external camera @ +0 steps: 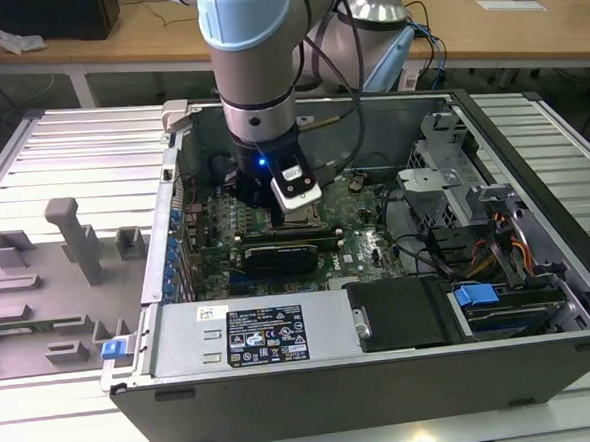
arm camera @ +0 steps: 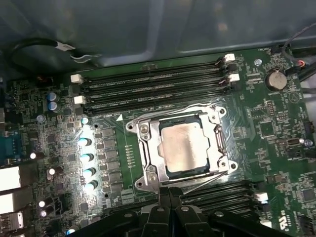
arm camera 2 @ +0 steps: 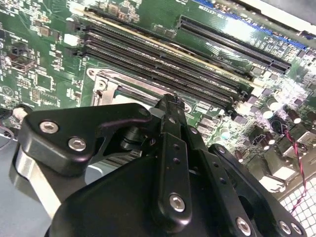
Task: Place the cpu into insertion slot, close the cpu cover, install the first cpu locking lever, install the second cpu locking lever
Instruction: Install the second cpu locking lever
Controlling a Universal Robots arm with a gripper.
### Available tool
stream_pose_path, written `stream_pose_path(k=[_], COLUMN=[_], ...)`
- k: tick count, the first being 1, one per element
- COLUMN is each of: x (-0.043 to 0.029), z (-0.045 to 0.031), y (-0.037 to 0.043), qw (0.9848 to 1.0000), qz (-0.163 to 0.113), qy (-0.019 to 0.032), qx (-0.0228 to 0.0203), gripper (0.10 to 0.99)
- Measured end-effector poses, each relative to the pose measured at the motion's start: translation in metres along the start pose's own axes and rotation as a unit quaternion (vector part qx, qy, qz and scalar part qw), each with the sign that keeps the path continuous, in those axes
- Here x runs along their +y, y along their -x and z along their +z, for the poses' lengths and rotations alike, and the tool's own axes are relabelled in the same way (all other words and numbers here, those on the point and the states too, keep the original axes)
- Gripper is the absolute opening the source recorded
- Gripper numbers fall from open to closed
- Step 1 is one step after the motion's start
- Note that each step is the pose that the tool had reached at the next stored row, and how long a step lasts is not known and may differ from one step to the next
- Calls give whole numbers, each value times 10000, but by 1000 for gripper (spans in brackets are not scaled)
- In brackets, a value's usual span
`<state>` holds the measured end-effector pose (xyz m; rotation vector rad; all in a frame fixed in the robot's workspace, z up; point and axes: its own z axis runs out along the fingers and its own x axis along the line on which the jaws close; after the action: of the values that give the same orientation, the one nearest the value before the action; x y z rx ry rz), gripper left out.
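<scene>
The gripper (arm camera: 169,197) hung low over the green board (arm camera: 59,148), and its two black fingers (arm camera 2: 170,143) were pressed together with nothing between them. Their tips sat just beside the edge of the cpu cover (arm camera: 148,148). The silver cover lay flat and shut over the insertion slot (arm camera: 217,143). The cpu (arm camera: 183,145) sat inside the slot, and its pale metal top showed through the cover's square window. Past the slot ran long black memory slots (arm camera: 153,89) in a row. In the exterior view, the arm (external camera: 254,73) reached down into the open computer case (external camera: 385,376), which lay on a ribbed metal table (external camera: 51,156).
</scene>
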<state>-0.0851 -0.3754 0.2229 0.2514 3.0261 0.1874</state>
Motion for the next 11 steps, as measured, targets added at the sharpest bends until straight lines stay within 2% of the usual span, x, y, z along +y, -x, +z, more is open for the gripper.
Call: stream_pose_path(k=[2,4,7,11], x=[-47,-121,-135,-120], z=[14,32,87,121], y=[-21,-42,-83,-104], qw=[10000,9998,9997,9996], qz=[8,22,23,-3], qy=[66,186,238,262], qx=[10,29,39,48], gripper=[106,106,106,106])
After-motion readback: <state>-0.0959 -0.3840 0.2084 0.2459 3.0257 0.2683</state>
